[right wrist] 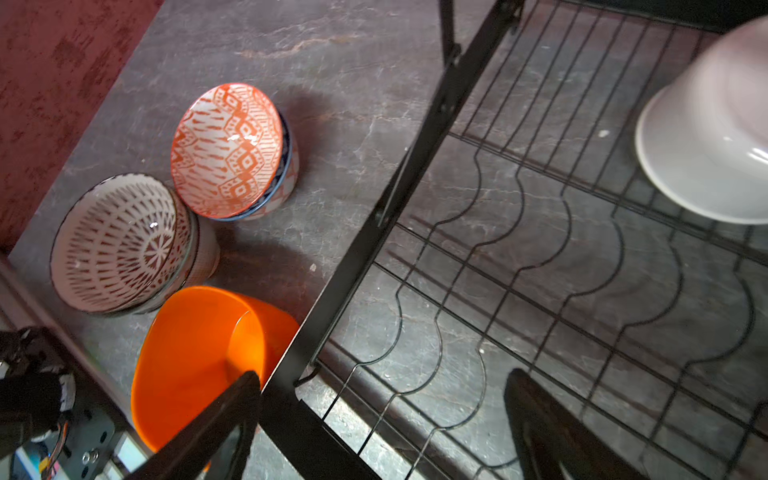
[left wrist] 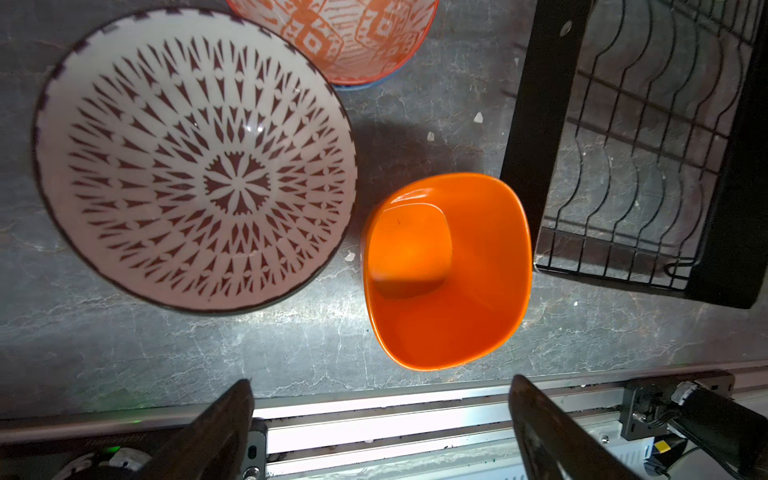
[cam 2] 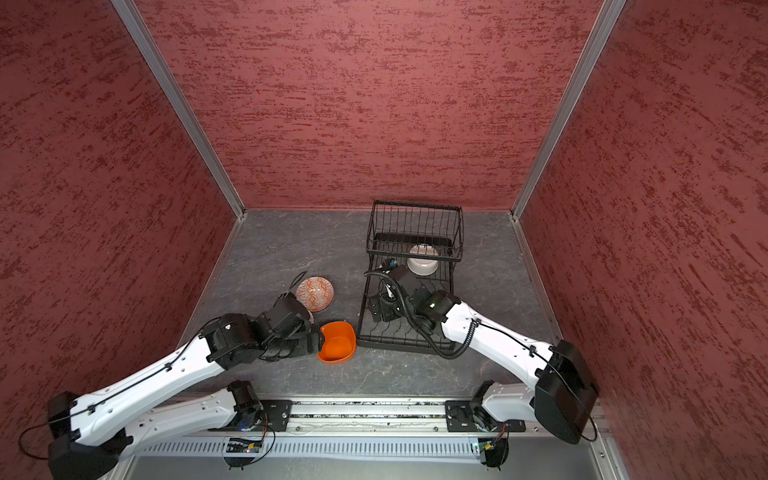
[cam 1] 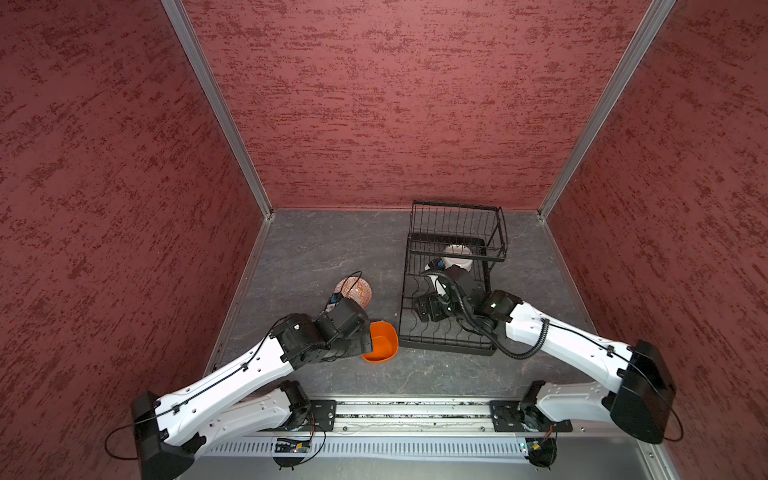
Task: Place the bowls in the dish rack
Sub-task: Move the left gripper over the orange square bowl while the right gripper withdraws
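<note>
I read the plain orange rounded-square bowl (left wrist: 446, 270) just beside the black wire metal dish rack (right wrist: 374, 230) as smooth and glossy; the rack itself is matt. Also beside the rack, the black-patterned white round bowl (left wrist: 195, 160) and the red-orange-patterned white round bowl (right wrist: 226, 149) are shiny and glazed. Inside the rack, the plain white round bowl (right wrist: 706, 153) is smooth with a soft sheen. Under the rack, the grey stone-look tabletop (left wrist: 124, 353) is matt and veined.

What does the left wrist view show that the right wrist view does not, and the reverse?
Only the left wrist view: the left gripper, open and empty. Only the right wrist view: the right gripper, open above the dish rack, and a white bowl in the rack. Both: the orange bowl, the black-patterned bowl and the red-orange patterned bowl, all outside the rack, and part of the rack itself.
</note>
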Action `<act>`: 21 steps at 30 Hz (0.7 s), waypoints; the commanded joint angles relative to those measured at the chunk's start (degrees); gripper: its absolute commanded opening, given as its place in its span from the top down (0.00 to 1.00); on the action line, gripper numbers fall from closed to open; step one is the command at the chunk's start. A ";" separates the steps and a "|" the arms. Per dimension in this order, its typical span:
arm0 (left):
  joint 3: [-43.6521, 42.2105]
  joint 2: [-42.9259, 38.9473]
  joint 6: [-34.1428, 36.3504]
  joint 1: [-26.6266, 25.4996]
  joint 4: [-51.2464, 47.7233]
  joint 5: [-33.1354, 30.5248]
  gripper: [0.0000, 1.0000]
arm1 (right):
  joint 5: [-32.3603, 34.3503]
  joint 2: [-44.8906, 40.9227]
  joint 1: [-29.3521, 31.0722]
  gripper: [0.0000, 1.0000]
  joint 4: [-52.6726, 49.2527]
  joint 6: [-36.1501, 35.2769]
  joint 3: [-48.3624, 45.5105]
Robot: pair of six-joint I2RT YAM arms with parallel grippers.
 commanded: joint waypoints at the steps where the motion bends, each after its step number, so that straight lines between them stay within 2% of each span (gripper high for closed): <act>1: 0.58 1.66 -3.95 -2.16 -0.74 -2.69 0.06 | 7.49 -1.87 1.51 0.07 -4.90 6.40 1.00; 5: 0.15 3.81 -5.22 -3.68 2.04 -2.31 0.11 | 9.77 -3.07 2.54 0.07 -5.94 8.16 0.24; 13: -1.58 9.95 -9.52 -5.30 4.39 -3.33 0.29 | 11.53 -3.68 3.60 0.07 -6.11 8.45 -1.13; 21: -6.30 9.57 -12.39 -5.00 9.26 -4.98 0.38 | 12.51 -5.63 3.70 0.07 -4.61 8.01 -3.22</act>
